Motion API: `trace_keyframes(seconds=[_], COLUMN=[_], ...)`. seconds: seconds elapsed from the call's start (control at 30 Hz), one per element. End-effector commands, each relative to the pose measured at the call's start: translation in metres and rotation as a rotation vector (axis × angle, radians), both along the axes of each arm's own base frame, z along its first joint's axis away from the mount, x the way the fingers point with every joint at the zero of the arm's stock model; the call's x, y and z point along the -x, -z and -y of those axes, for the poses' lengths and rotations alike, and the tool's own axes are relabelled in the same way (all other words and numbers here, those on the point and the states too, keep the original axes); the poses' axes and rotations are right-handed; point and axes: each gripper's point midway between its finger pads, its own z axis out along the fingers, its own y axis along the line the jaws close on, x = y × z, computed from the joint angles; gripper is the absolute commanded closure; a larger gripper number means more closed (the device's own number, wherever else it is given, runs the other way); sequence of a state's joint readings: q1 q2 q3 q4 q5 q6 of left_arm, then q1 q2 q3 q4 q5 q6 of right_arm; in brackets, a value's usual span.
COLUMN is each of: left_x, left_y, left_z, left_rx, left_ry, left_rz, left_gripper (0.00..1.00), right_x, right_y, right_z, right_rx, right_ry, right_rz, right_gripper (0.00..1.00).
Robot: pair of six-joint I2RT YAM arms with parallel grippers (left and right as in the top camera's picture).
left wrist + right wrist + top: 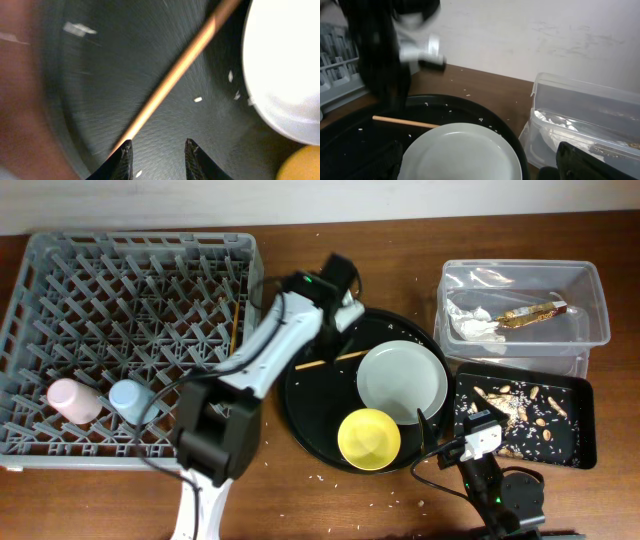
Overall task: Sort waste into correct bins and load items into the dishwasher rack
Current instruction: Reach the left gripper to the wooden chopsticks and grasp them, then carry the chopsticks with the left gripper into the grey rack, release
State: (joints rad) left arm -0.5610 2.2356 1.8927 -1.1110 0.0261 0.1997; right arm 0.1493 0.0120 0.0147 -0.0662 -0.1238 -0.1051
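Nearest to the left wrist camera, the left gripper is seen partly opened over the round black tray; nothing is held, and a chopstick ends at one fingertip. Further left, the pink cup and blue cup are stood in the dishwasher rack. On the round tray the yellow bowl and plate are laid. The right gripper is spread wide and empty above the plate. The tissue and wrapper are lying in the clear tub.

Chopstick on black tray, beside plate.
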Motion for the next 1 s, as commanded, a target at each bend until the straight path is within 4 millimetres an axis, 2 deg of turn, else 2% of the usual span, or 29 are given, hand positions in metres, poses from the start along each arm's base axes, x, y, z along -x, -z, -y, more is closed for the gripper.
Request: trace_keyframes(seconds=[0.0,0.2,0.27,0.37,0.43,0.47,0.5,0.53,0.6,0.7,0.8,0.97], left_x=[0.02,0.011,0.011,0.02,0.02,0.016,0.01,0.005,-0.003,-0.008,-0.006,-0.005], left_y=[0.044,0.071,0.073,0.047,0.019,0.002,-0.013,-0.023,-0.027,-0.01,0.023,0.045], left_z=[-0.003,0.002,0.002,0.0,0.0,0.002,0.006,0.009,0.014,0.017,0.015,0.014], left_rx=[-0.089,-0.088,-0.089,-0.103,-0.106,-0.096,-0.079,-0.065,-0.044,-0.041,-0.054,-0.048], left_ry=[0.143,0.145,0.144,0.147,0.146,0.139,0.132,0.129,0.129,0.133,0.186,0.188], left_rz=[-0.08,-0.066,-0.07,-0.107,-0.112,-0.094,-0.067,-0.042,-0.007,0.001,-0.005,0.005], left_gripper=[0.66,0.68,0.86,0.87,0.87,0.85,0.77,0.72,0.62,0.57,0.5,0.51], right_x=[0.0,0.0,0.0,0.0,0.0,0.0,0.0,0.0,0.0,0.0,0.0,0.0], right_y=[0.002,0.002,0.003,0.003,0.002,0.002,0.002,0.002,0.003,0.002,0.002,0.003], right_z=[0.001,0.001,0.001,0.001,0.001,0.001,0.001,0.001,0.001,0.001,0.001,0.001], right_rx=[-0.009,-0.009,-0.008,-0.008,-0.009,-0.009,-0.009,-0.009,-0.008,-0.009,-0.009,-0.008], right_ry=[0.003,0.003,0.003,0.003,0.003,0.003,0.003,0.003,0.003,0.003,0.003,0.003], right_rz=[-0.003,-0.003,-0.003,-0.003,-0.003,-0.003,-0.003,-0.003,-0.003,-0.003,-0.003,-0.003], right_gripper=[0.02,0.02,0.02,0.01,0.02,0.02,0.02,0.02,0.02,0.02,0.02,0.02])
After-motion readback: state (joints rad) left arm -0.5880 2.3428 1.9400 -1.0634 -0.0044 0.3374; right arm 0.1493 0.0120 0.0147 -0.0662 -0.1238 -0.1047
